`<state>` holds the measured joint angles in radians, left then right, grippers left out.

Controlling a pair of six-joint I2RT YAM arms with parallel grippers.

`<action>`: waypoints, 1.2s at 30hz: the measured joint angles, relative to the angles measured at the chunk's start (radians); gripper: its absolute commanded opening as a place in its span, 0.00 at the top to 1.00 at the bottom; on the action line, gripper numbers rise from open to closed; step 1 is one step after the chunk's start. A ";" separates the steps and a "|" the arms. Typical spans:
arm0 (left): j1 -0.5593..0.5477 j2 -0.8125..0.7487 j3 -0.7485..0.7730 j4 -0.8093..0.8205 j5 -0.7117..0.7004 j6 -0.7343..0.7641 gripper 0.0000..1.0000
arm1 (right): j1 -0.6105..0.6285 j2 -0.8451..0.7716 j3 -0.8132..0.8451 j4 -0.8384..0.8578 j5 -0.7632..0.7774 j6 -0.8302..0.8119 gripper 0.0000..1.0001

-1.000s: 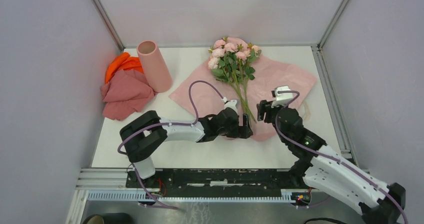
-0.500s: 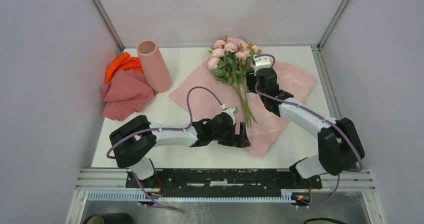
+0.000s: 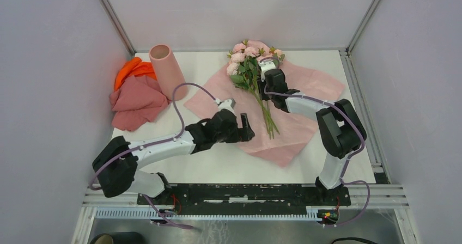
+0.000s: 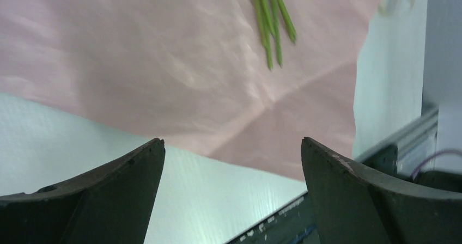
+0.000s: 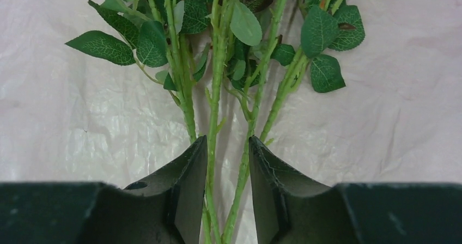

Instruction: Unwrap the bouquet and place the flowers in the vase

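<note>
Lying on the spread-out pink sheet (image 3: 324, 83) toward the back of the white table (image 3: 218, 165), the flowers (image 3: 249, 64) point their pale pink rose heads at the rear wall and their thin green stems toward the arms. The right gripper (image 3: 265, 91) reaches over the stems just below the leaves. In the right wrist view two stems of the flowers (image 5: 218, 64) pass between the narrowed fingers of that gripper (image 5: 229, 146), each pad close against a stem, though I cannot tell whether they are pressing yet. The left gripper (image 3: 246, 128) hovers over the near left part of the sheet, fingers spread wide and holding nothing. Its own camera shows the gripper (image 4: 231, 143) above the sheet's edge (image 4: 136, 48), with the cut stem ends (image 4: 269, 26) farther off. The vase (image 3: 168, 72) appears to stand upright at the back left, well apart from the flowers, beside a salmon-pink cloth (image 3: 136, 105) and an orange cloth (image 3: 129, 69).
</note>
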<state>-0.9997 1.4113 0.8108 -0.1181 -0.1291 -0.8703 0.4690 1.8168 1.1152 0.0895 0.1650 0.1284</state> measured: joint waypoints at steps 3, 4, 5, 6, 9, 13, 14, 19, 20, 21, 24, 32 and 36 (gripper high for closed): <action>0.112 -0.074 -0.026 -0.014 -0.035 0.000 0.00 | 0.000 0.019 0.016 0.000 -0.011 -0.003 0.61; 0.135 -0.089 -0.031 -0.018 -0.048 0.000 0.00 | 0.000 0.019 0.016 0.000 -0.012 -0.004 0.61; 0.159 -0.104 -0.032 -0.026 -0.058 0.000 0.00 | 0.000 0.021 0.016 0.000 -0.013 -0.004 0.61; 0.174 -0.114 -0.032 -0.031 -0.061 0.000 0.00 | 0.000 0.024 0.019 0.000 -0.015 -0.004 0.61; 0.191 -0.126 -0.032 -0.034 -0.064 0.001 0.00 | 0.000 0.040 0.024 0.000 -0.023 -0.004 0.61; 0.193 -0.126 -0.034 -0.041 -0.062 0.001 0.00 | 0.000 0.055 0.024 0.000 -0.032 -0.004 0.61; 0.193 -0.126 -0.037 -0.039 -0.061 0.001 0.00 | 0.000 0.057 0.024 0.000 -0.033 -0.004 0.61; 0.193 -0.129 -0.079 -0.037 -0.056 0.001 0.00 | 0.000 0.074 0.024 0.001 -0.045 -0.003 0.61; 0.193 -0.129 -0.088 -0.037 -0.055 0.001 0.00 | 0.000 0.079 0.024 0.002 -0.050 -0.003 0.63; 0.193 -0.129 -0.095 -0.037 -0.053 0.001 0.01 | 0.000 0.085 0.024 0.001 -0.054 -0.003 0.67; 0.193 -0.129 -0.106 -0.037 -0.053 0.001 0.01 | 0.000 0.103 0.024 0.003 -0.062 -0.002 0.82; 0.193 -0.129 -0.111 -0.033 -0.052 0.001 0.01 | 0.000 0.113 0.024 0.008 -0.075 0.008 1.00; 0.194 -0.129 -0.116 -0.022 -0.049 0.001 0.01 | 0.000 0.111 0.024 0.008 -0.077 0.008 1.00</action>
<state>-0.8059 1.2819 0.6952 -0.1398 -0.1783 -0.8696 0.4690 1.9274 1.1389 0.0971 0.0875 0.1364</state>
